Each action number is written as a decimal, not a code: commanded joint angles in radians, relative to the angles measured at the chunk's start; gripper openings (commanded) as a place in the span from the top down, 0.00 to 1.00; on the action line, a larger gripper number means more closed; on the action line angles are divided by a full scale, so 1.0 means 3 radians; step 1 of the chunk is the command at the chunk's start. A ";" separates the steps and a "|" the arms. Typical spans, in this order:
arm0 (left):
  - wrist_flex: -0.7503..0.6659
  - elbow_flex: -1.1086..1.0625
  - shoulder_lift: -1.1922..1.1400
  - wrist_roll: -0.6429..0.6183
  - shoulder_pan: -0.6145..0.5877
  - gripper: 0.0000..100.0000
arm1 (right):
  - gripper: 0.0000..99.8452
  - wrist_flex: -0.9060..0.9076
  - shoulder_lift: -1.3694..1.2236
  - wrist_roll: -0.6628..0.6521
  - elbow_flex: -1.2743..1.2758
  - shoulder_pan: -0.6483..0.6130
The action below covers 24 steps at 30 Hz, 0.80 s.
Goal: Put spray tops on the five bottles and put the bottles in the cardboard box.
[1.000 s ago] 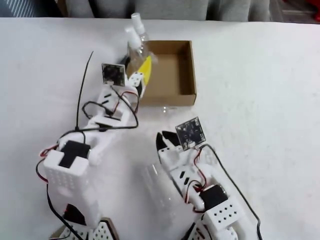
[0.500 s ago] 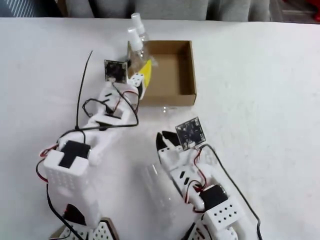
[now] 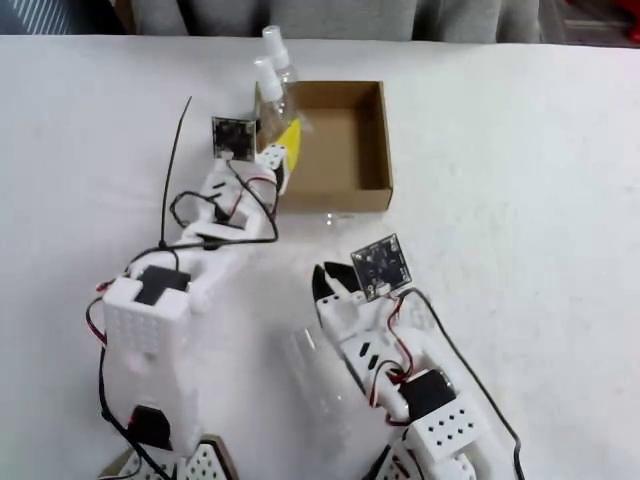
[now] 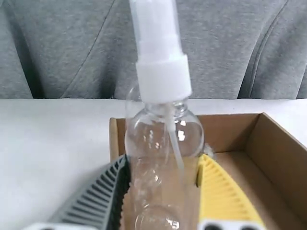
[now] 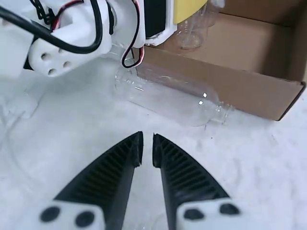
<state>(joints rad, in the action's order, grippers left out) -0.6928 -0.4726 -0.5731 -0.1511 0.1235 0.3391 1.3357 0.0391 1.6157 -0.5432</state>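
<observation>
The topped bottle (image 4: pixel 162 139) is standing nearly upright at the left wall of the cardboard box (image 3: pixel 384 140), upper centre of the high view, with the left gripper (image 4: pixel 162 167) pinching it between its grey and yellow jaws. Since a second ago it is straightening from a tilt and edging up-frame (release probably near). Lower centre, the right gripper (image 5: pixel 147 143) is idling, its jaws almost pressed together and holding nothing, facing a bare bottle (image 5: pixel 168 98) that is lying against the box front.
</observation>
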 commanded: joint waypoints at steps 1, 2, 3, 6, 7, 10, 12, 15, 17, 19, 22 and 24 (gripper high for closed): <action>-0.0010 0.0194 0.0023 0.0041 -0.0043 0.98 | 0.98 -0.0023 0.0023 -0.0031 -0.0026 0.0023; -0.0010 0.0194 0.0023 0.0041 -0.0043 0.98 | 0.98 -0.0023 0.0023 -0.0031 -0.0026 0.0023; -0.0010 0.0194 0.0023 0.0041 -0.0043 0.98 | 0.98 -0.0023 0.0023 -0.0031 -0.0026 0.0023; -0.0015 0.0210 0.0018 0.0041 -0.0043 0.98 | 0.98 -0.0023 0.0023 -0.0031 -0.0026 0.0023; -0.0015 0.0220 0.0018 0.0041 -0.0043 0.98 | 0.98 -0.0023 0.0023 -0.0031 -0.0026 0.0023; -0.0020 0.0225 0.0018 0.0046 -0.0043 0.98 | 0.98 -0.0023 0.0023 -0.0031 -0.0026 0.0023; -0.0082 0.0230 0.0018 0.0046 -0.0043 0.98 | 0.98 -0.0023 0.0023 -0.0031 -0.0026 0.0023; -0.0261 0.0230 0.0013 0.0046 -0.0043 0.98 | 0.98 -0.0023 0.0023 -0.0031 -0.0026 0.0023; -0.0261 0.0225 0.0013 0.0046 -0.0043 0.98 | 0.98 -0.0023 0.0023 -0.0031 -0.0026 0.0023; -0.0266 0.0230 0.0013 0.0046 -0.0043 0.98 | 0.98 -0.0023 0.0023 -0.0031 -0.0026 0.0023; -0.0266 0.0230 0.0013 0.0046 -0.0043 0.98 | 0.98 -0.0023 0.0018 -0.0031 -0.0026 0.0023; -0.0276 0.0256 -0.0013 0.0046 -0.0043 0.98 | 0.98 -0.0023 0.0018 -0.0031 -0.0026 0.0023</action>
<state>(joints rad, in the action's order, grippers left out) -0.7403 -0.4664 -0.5823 -0.1511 0.1220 0.3391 1.3357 0.0391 1.6157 -0.5432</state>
